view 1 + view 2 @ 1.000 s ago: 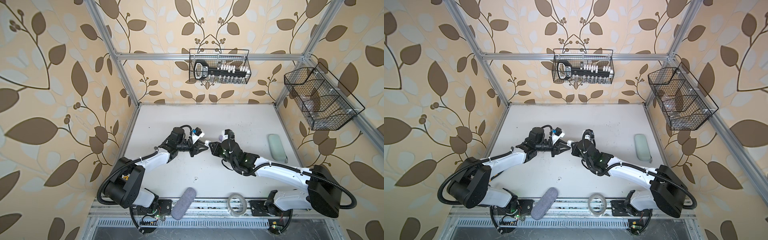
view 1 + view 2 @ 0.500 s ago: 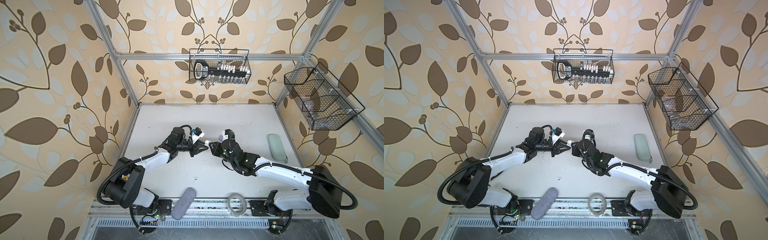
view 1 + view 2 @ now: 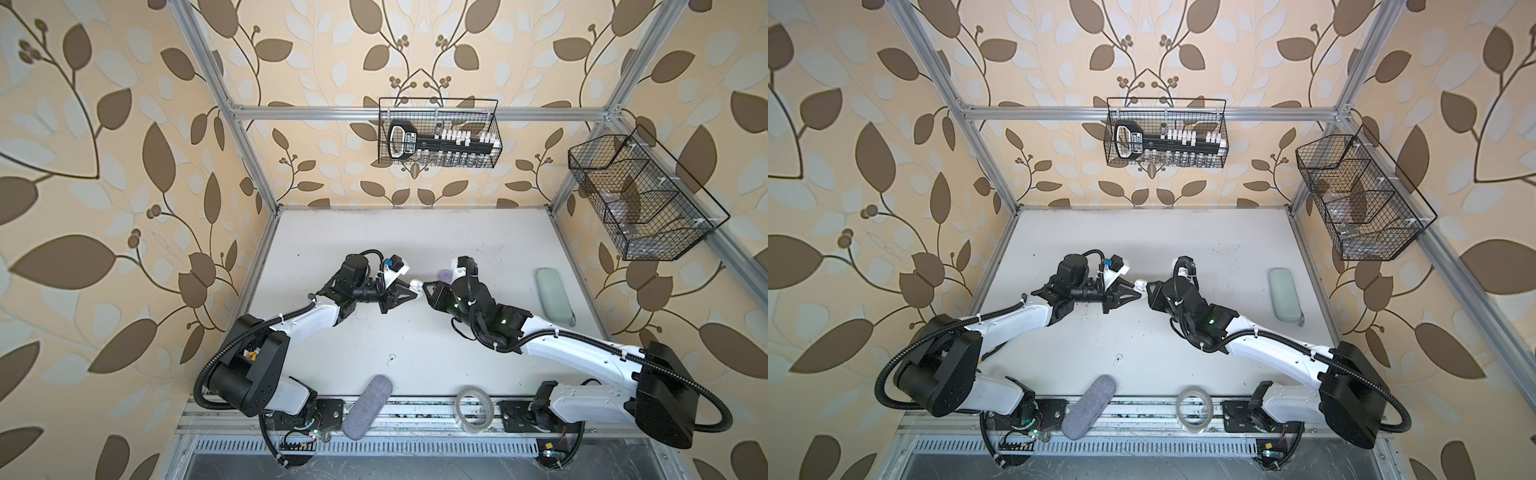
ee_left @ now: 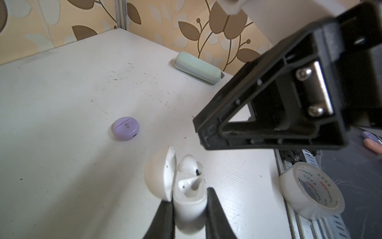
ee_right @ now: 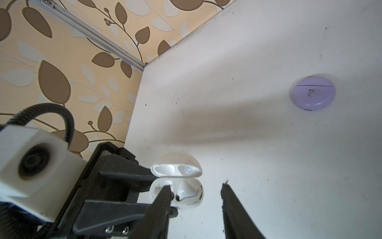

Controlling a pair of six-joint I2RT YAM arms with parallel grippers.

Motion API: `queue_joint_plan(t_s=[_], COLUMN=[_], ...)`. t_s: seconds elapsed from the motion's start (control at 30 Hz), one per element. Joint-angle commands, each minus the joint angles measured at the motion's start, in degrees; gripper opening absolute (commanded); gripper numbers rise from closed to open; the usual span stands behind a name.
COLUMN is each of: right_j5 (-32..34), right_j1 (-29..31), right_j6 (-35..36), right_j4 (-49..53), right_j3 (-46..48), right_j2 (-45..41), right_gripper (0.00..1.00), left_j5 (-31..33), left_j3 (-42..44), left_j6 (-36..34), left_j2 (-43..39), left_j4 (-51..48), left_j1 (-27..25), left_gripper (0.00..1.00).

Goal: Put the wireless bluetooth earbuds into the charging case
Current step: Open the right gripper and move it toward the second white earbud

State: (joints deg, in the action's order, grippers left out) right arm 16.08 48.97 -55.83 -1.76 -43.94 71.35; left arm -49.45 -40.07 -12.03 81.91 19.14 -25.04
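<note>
My left gripper [image 4: 189, 196] is shut on the base of the white charging case [image 4: 190, 203], which it holds with the lid [image 4: 160, 175] swung open. One white earbud sits in one of its wells. My right gripper [image 5: 196, 190] is open at the case's mouth [image 5: 186, 194], one finger in front of a well, nothing between the jaws. In both top views the two grippers meet at the case [image 3: 415, 284] [image 3: 1139, 284] mid-table. One loose white earbud [image 3: 391, 358] [image 3: 1118, 358] lies on the table nearer the front.
A shut lilac case [image 3: 444, 274] [image 4: 126, 128] [image 5: 313, 93] lies just behind the right gripper. A mint glasses case [image 3: 555, 296] lies at the right; a grey pouch [image 3: 368, 405] and a tape roll [image 3: 473, 409] sit at the front rail. Wire baskets [image 3: 438, 133] hang on the walls.
My right gripper's jaws have spread apart at the case. Both arms stay almost where they were, and the left gripper keeps its hold.
</note>
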Motion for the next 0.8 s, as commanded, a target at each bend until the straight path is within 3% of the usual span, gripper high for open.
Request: queue_joint_plan(t_s=[0.0,0.3,0.77], right_j5=[0.54,-3.53,-7.73], right_j1=[-0.19,0.64,8.52], right_j6=[0.37,2.62,3.85], right_j4=[2.36,5.98,11.24], right_j3=[0.41,1.93,1.10], right_j2=[-2.12,-2.97,1.48], right_gripper=[0.42,0.41,0.40], left_j5=[-1.77,-3.45,-1.72], left_j3=[-0.45,1.05,0.51], left_j6=[-1.61,-6.21,-12.58], left_j2=[-1.23,-1.70,-3.19], left_j4=[1.52,1.99,-2.91], left_j1=[0.52,0.52,0.52], left_gripper=[0.10,0.08,0.05])
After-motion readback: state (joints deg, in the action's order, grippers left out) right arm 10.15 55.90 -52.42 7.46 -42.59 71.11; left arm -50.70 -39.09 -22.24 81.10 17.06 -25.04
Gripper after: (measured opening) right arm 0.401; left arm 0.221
